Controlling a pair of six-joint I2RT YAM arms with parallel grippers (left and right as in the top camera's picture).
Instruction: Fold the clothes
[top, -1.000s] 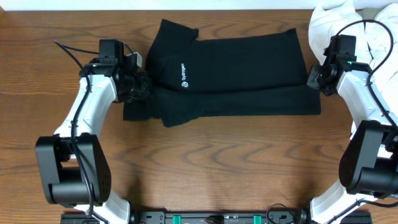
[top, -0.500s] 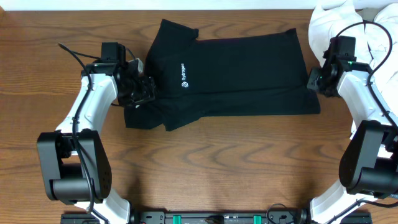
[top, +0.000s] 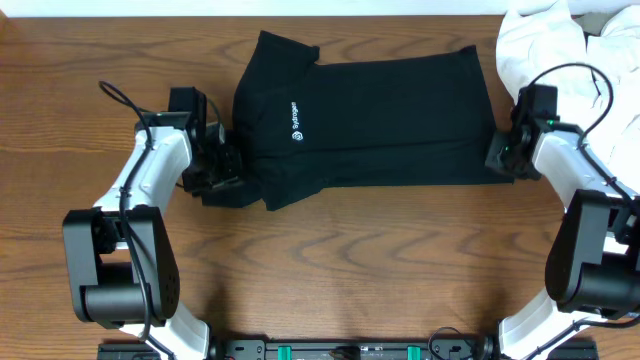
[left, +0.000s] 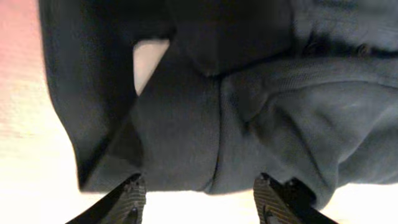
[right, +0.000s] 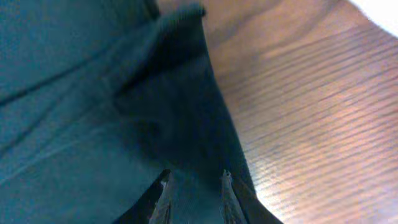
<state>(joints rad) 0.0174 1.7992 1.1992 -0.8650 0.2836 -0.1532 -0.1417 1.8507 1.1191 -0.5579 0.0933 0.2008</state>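
Overhead, the clothes (top: 370, 115) lie on the worktop (top: 350, 260), doubled into a long band; the crosswise folds look yet to be done. Left fingers (left: 132, 198) stand spread at the sleeve end, cloth just ahead of them. Right fingers (right: 163, 198) sit close together astride a hem ridge; pinching or not, I cannot tell.
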